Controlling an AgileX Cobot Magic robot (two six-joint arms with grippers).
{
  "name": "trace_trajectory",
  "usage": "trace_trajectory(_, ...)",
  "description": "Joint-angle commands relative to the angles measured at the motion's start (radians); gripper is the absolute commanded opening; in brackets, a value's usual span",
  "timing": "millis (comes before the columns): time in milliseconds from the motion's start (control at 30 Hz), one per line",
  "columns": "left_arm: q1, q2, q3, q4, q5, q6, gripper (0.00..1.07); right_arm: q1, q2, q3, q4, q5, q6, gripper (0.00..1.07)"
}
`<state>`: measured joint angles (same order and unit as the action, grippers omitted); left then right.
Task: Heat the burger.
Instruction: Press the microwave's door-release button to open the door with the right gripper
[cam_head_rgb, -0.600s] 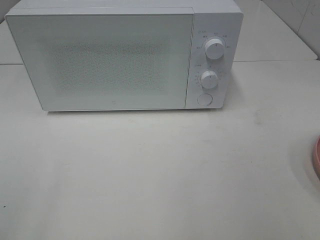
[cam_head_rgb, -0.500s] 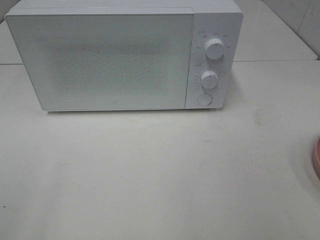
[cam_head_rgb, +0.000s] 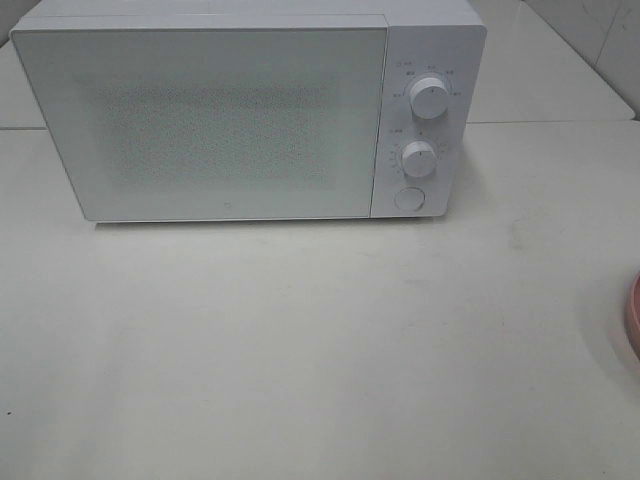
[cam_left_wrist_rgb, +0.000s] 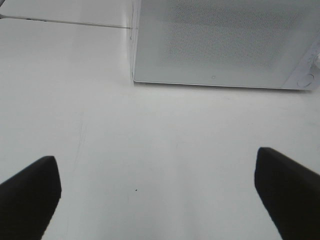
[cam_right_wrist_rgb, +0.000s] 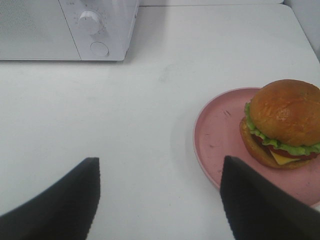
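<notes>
The burger (cam_right_wrist_rgb: 284, 122), with a glossy brown bun, green lettuce and cheese, sits on a pink plate (cam_right_wrist_rgb: 220, 135) in the right wrist view. My right gripper (cam_right_wrist_rgb: 157, 200) is open and empty, short of the plate, its right finger near the plate's rim. A white microwave (cam_head_rgb: 230, 110) with its door shut stands at the back of the table. In the left wrist view my left gripper (cam_left_wrist_rgb: 160, 192) hovers open over bare table, well in front of the microwave (cam_left_wrist_rgb: 220, 42). Neither gripper shows in the exterior view, where only a sliver of the plate (cam_head_rgb: 634, 315) appears at the right edge.
The microwave has two round knobs (cam_head_rgb: 429, 97) and a round button (cam_head_rgb: 408, 199) on its right panel. A seam between white tabletops (cam_head_rgb: 550, 122) runs behind it. A tiled wall stands at the far right.
</notes>
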<state>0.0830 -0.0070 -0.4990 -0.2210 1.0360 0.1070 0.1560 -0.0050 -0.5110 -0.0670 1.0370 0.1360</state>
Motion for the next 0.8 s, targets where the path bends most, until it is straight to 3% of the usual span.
trace_trajectory(33, 0.004, -0.019, 0.003, 0.000, -0.005, 0.000, 0.98, -0.003, -0.023, -0.020, -0.002, -0.026, 0.005, 0.68)
trace_trajectory(800, 0.004, -0.019, 0.003, 0.000, -0.005, 0.000, 0.98, -0.003, 0.335, -0.037, -0.002, -0.291, 0.005, 0.68)
